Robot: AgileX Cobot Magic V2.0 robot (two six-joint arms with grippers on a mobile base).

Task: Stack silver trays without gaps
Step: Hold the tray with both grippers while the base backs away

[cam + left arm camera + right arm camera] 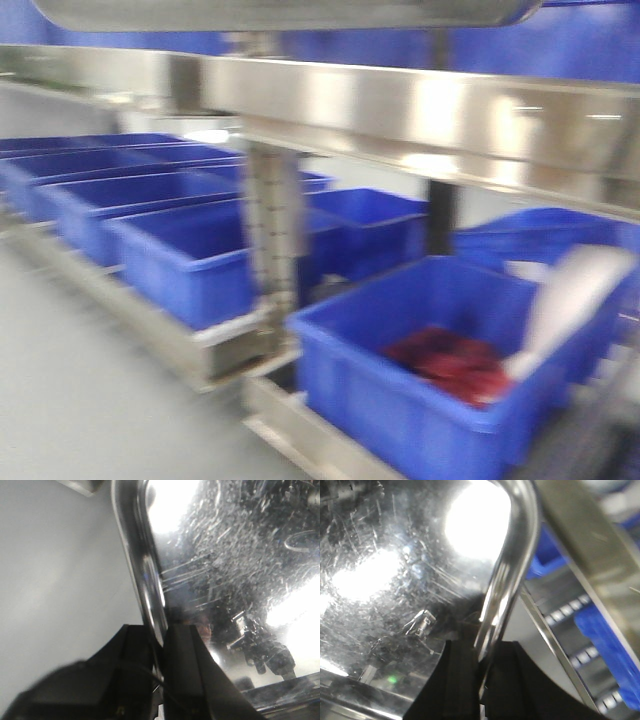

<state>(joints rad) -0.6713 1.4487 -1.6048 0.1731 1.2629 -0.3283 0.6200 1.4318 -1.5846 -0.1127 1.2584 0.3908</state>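
One tray [225, 555] hangs between two grippers. The left gripper [161, 652] is clamped on its rolled rim, one finger inside the rim and one outside. The right gripper [482, 675] pinches the rim on the other side in the same way. The scuffed bottom spreads out beyond both pairs of fingers. The blurred front view shows at least six blue bins [190, 265]. The nearest bin [400, 410] holds something red [450, 365].
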